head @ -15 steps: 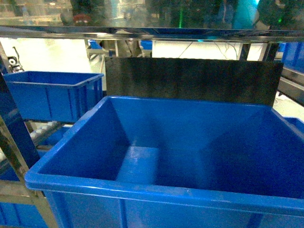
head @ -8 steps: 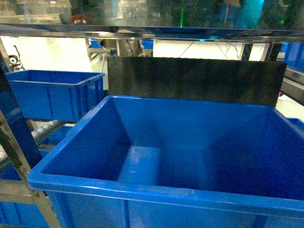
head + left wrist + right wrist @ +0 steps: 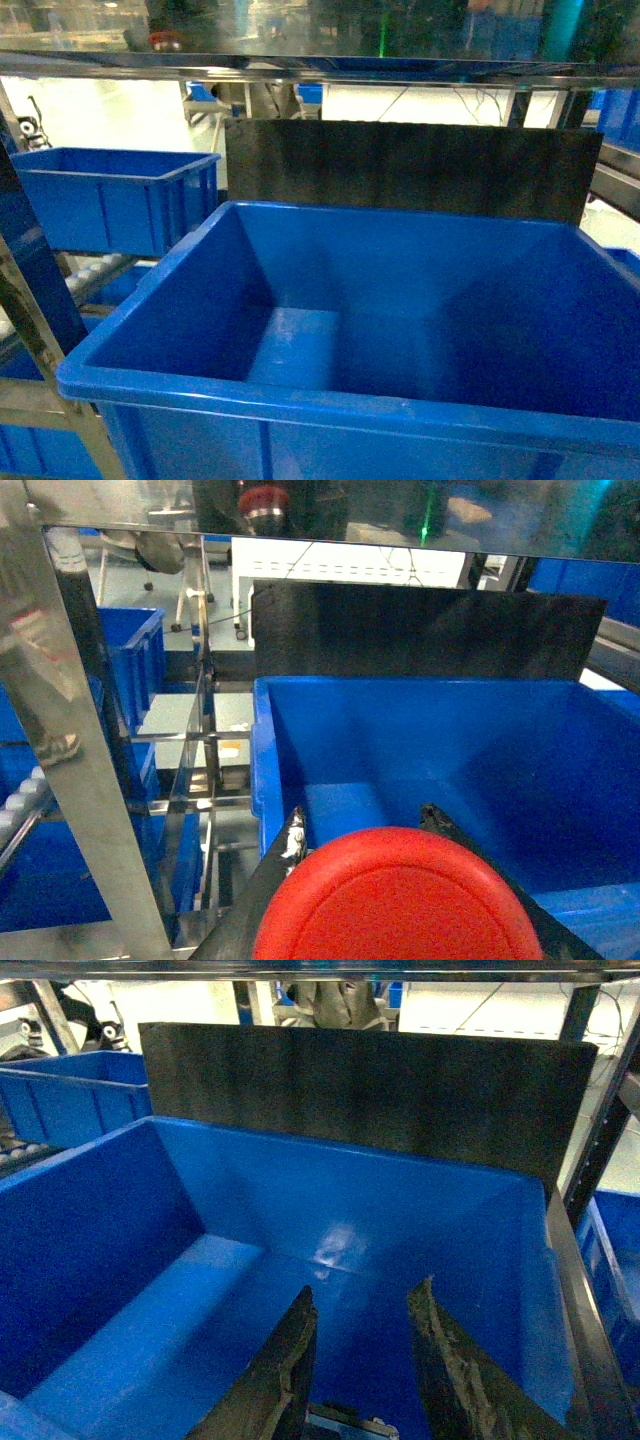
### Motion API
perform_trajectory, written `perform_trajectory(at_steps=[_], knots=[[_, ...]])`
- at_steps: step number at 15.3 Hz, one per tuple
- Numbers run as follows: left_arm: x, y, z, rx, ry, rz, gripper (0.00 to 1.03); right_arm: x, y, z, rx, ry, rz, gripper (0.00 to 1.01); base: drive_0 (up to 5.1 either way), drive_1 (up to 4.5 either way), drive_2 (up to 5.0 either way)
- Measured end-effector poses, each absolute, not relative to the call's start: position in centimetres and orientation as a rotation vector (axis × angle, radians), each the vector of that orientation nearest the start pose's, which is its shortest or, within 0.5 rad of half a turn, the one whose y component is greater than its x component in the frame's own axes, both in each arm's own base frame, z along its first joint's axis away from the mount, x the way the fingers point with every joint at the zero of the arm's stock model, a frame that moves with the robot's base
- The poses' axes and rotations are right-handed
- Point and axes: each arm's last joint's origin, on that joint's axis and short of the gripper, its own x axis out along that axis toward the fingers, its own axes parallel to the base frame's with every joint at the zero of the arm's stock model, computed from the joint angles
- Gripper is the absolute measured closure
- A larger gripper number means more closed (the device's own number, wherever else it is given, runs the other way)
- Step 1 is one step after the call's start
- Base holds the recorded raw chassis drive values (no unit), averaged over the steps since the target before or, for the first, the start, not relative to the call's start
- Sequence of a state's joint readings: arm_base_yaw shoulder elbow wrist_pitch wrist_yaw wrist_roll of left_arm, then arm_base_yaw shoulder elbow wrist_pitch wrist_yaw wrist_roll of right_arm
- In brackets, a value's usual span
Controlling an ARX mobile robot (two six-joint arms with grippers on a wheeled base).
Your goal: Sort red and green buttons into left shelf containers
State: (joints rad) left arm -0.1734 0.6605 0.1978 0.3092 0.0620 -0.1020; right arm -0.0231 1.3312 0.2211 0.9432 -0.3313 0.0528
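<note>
Big red round button cap [image 3: 398,898], smooth and flat-topped, low in the left wrist view, tucked between two dark fingers [image 3: 292,842], just in front of the bin's near edge. Grey body hidden under the cap. Green button not seen anywhere.

Big deep blue bin [image 3: 250,392] right in front, thick rolled rim, smooth sloping walls, bare shiny floor inside. Smaller blue bin [image 3: 110,195] further back on the left, sitting level on the shelf.
</note>
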Motion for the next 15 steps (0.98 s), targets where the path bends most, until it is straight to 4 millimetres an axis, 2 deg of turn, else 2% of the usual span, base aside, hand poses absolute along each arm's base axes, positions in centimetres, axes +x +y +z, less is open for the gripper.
perform_trajectory(at_steps=[2, 6, 11, 15], knots=[[15.0, -2.8, 19.5, -0.093, 0.165, -0.227, 0.76, 22.2, 1.6, 14.6, 0.075, 0.169, 0.346, 0.75, 0.0, 0.00, 0.0], [15.0, -2.8, 19.5, -0.093, 0.165, -0.227, 0.76, 25.4, 4.3, 12.7, 0.044, 0.215, 0.415, 0.75, 0.0, 0.00, 0.0], [15.0, -2.8, 19.5, -0.093, 0.165, -0.227, 0.76, 31.0, 5.6, 11.1, -0.042, 0.288, 0.419, 0.75, 0.0, 0.00, 0.0], [15.0, -2.8, 19.5, -0.093, 0.166, -0.227, 0.76, 34.6, 7.6, 10.1, -0.104, 0.367, 0.457, 0.75, 0.0, 0.00, 0.0]])
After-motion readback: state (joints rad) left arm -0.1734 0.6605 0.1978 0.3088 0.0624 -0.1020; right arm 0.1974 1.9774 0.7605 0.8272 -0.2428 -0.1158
